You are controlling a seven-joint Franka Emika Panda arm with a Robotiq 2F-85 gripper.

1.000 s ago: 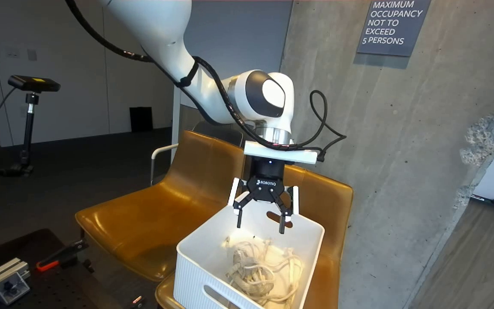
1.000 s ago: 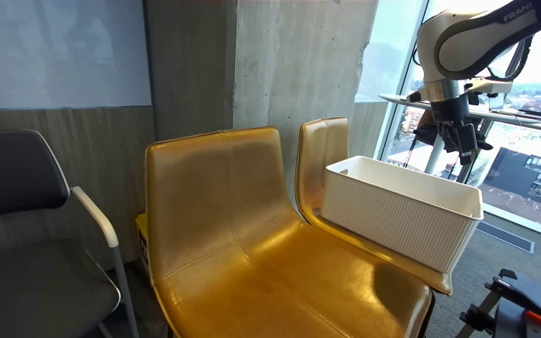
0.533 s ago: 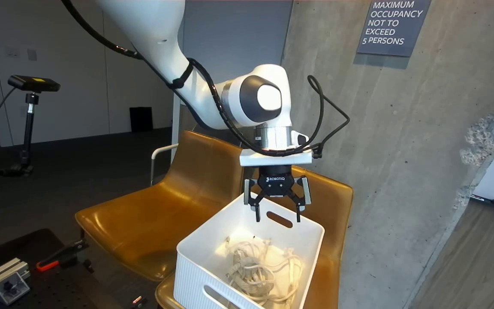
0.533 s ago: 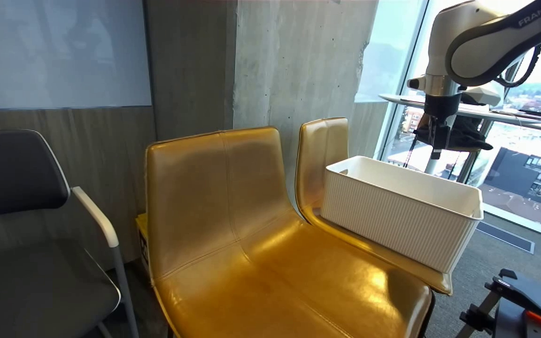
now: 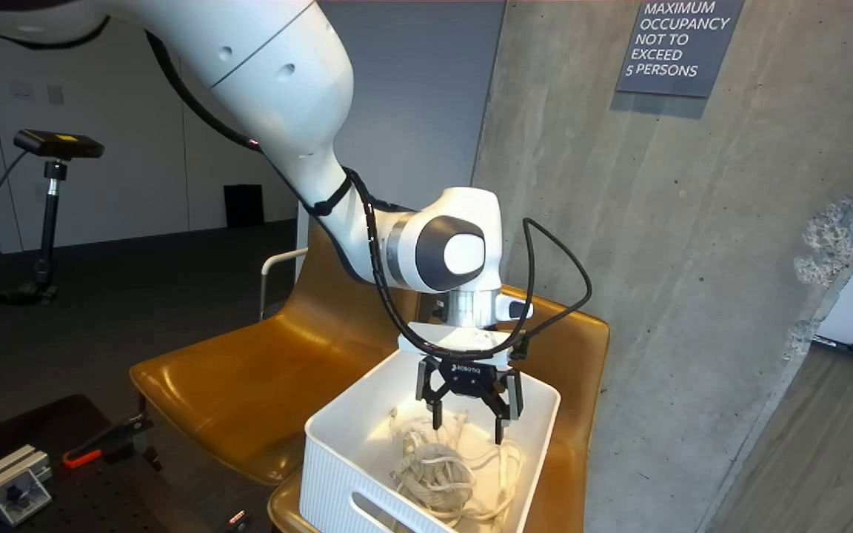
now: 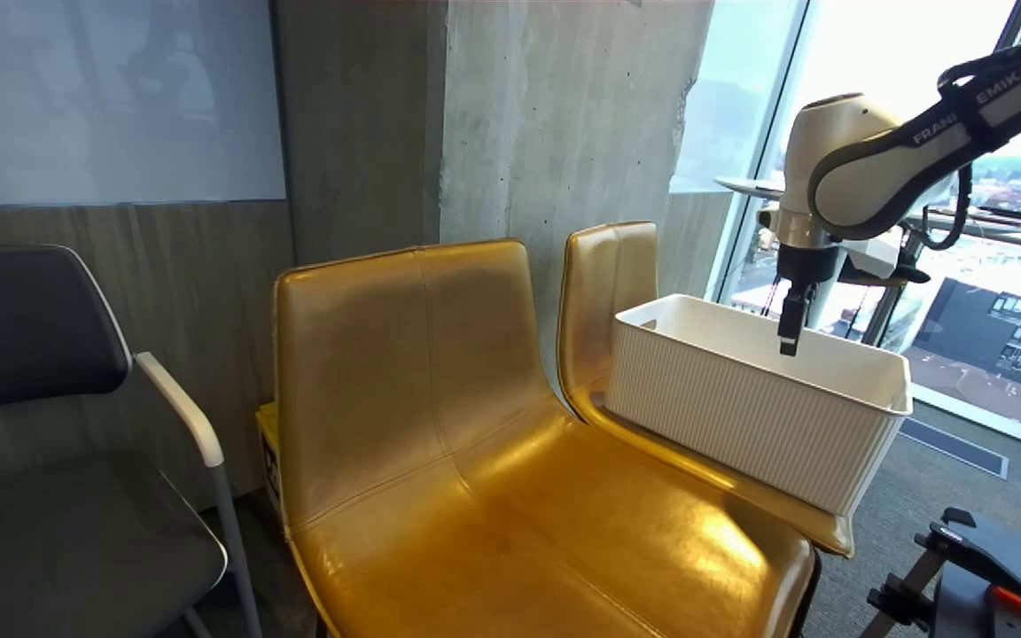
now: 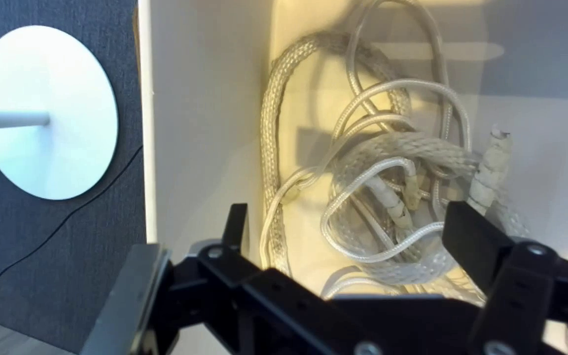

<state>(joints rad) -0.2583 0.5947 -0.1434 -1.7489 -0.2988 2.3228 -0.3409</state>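
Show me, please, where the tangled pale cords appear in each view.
In an exterior view: tangled cords, lower centre, inside the white bin.
In an exterior view: not visible, hidden inside the white bin.
Wrist view: tangled cords, just right of centre.
Shared landmark: the white bin.

Ribbed matt plastic bin; braided, silky cords; 2 glossy leather-like chairs; pitted concrete wall; matt fingers.
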